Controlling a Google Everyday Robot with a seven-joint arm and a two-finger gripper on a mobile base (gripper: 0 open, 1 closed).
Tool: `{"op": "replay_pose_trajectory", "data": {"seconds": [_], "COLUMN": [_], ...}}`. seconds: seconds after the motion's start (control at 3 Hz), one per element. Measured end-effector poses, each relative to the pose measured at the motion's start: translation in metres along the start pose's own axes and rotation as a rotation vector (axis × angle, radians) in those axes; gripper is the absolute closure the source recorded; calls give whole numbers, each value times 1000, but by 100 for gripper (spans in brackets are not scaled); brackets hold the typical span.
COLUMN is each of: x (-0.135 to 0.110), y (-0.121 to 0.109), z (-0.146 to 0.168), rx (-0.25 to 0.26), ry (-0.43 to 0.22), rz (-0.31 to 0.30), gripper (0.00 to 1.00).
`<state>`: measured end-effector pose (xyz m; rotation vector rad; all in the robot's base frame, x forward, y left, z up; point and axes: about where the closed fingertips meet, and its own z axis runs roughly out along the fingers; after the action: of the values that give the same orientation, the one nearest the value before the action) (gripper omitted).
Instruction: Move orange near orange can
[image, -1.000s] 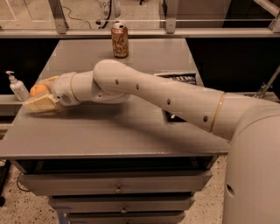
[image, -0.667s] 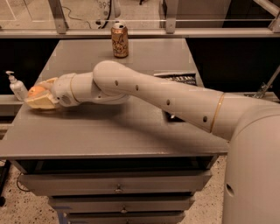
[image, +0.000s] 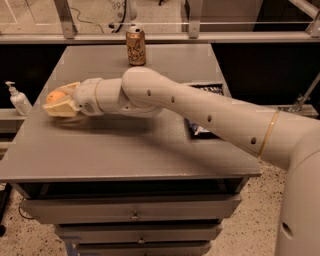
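The orange (image: 54, 96) is a small round fruit held between the cream fingers of my gripper (image: 58, 101) above the left side of the grey table (image: 125, 145). The gripper is shut on the orange and lifted slightly off the tabletop, its shadow showing below. The orange can (image: 135, 45) stands upright at the far middle of the table, well behind and to the right of the gripper. My white arm reaches across the table from the right.
A dark blue chip bag (image: 202, 110) lies on the right of the table, mostly hidden under my arm. A white pump bottle (image: 18, 99) stands on a ledge left of the table. Drawers sit below the table's front edge.
The gripper with the orange has shifted slightly right and toward the far side, away from the table's left edge. The can has not moved.
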<state>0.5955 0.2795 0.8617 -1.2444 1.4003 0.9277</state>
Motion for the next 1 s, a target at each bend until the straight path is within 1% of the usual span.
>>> {"op": "replay_pose_trajectory", "data": {"seconds": [0.33,0.67,1.0], "x": [-4,-4,-8], "y": [-44,-44,-48], "z": [-70,-70,-84], "rx": [113,113,147], "ry": [30,30,65], "rz": [-37,-37,-58], "gripper": [100,100,100]}}
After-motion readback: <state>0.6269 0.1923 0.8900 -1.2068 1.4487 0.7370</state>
